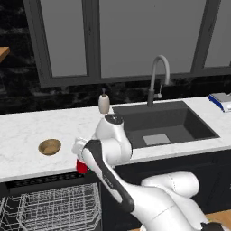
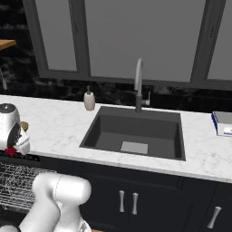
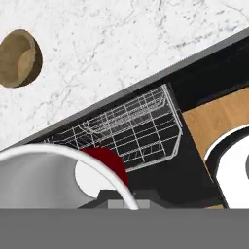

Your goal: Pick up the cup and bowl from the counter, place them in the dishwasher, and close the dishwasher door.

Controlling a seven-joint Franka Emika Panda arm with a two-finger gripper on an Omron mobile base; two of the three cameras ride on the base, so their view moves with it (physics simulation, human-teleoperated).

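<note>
Closest to the hand camera was the cup (image 3: 73,180), its white rim and white inside filling the lower left of that view with the red wall curving behind. I judged the gripper (image 3: 122,203) all but closed on the cup's rim, one finger inside and one outside; the fingertips themselves were largely hidden, so I inferred the hold from the cup's position against the hand.

From the left base view the cup (image 1: 81,166) showed as a red patch under the hand, level with the counter's front edge and above the dishwasher (image 1: 45,182), whose white wire rack (image 1: 54,207) was pulled out. I took this as the carry step: cup lifted clear of the counter (image 1: 27,131), held over the rack for lowering.

I noted the bowl (image 1: 49,146) untouched on the counter, well apart from the cup, and near the edge above the dishwasher.

My arm rose from the base, folded at the elbow, and reached left with the wrist turned so the hand pointed down over the counter edge. I could not find the dishwasher door in these views.
</note>
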